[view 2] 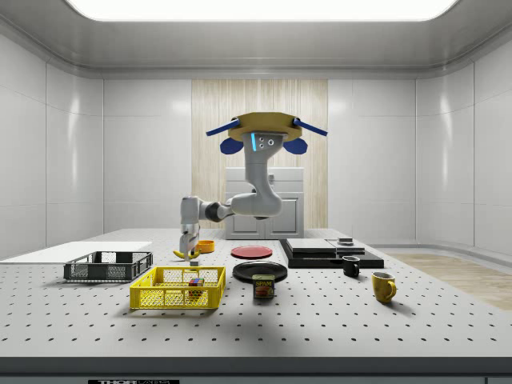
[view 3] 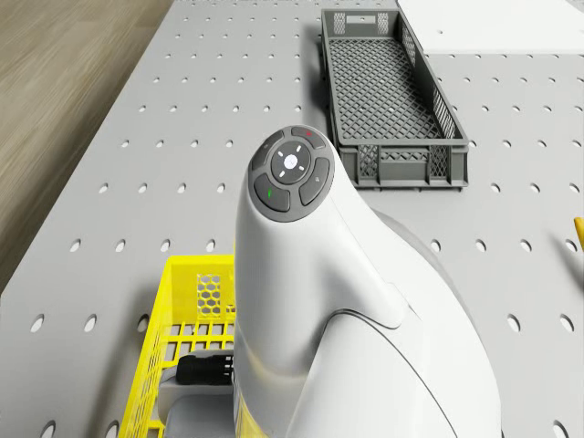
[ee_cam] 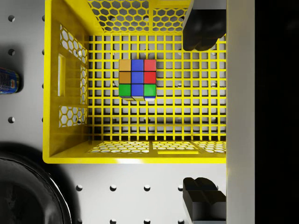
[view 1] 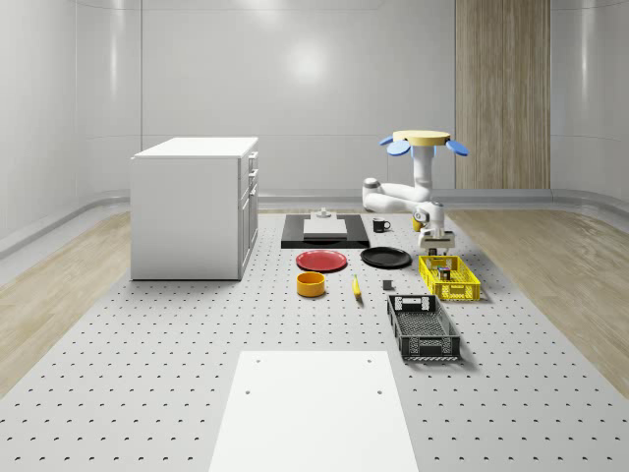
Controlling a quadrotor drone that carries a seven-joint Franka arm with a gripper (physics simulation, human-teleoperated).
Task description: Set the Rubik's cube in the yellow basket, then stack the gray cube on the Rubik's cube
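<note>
While the drone (view 2: 263, 128) hovers high above the far end of the perforated table (view 1: 147, 374), its white arm (view 2: 240, 206) bends down so that the gripper (view 2: 190, 254) hangs just over the yellow basket (view 2: 178, 289). Largest on the table is a white cabinet (view 1: 192, 206) at the whole-scene view's left, with wide bare tabletop in front of it and a flat white sheet (view 1: 314, 408) lying near the front edge. A gray crate (view 1: 423, 327) sits just in front of the yellow basket, apart from it, both near the table's right edge in that view. Behind them lie a black tray (view 1: 324, 231), a black plate (view 1: 385, 258) and a red plate (view 1: 321, 261) — the black plate close beside the basket's corner.

Seen from the wrist, the two dark fingers (ee_cam: 202, 28) stand wide apart and hold nothing — one above the basket's interior, the other outside its near rim. The Rubik's cube (ee_cam: 137, 78) rests flat on the basket's mesh floor, clear of all four walls, with open floor around it. The gray cube is on the tabletop, left of the yellow basket in the whole-scene view.
</note>
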